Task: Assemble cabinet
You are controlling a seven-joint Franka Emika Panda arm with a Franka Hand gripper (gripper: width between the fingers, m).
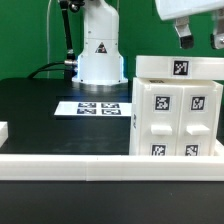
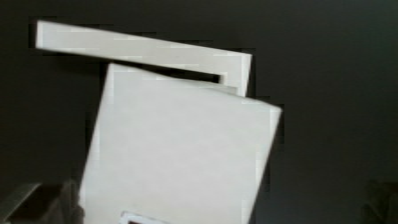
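Honestly, the claw point(image 1: 198, 38) hung empty, fingers apart, above the cabinet point(image 1: 177, 110); descending off-center could've clipped its top panel point(image 1: 179, 67) and knocked it loose.

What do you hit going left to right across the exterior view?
Small white block at the left edge → marker board → robot base → cabinet, with the gripper above it, near the cabinet's right side.
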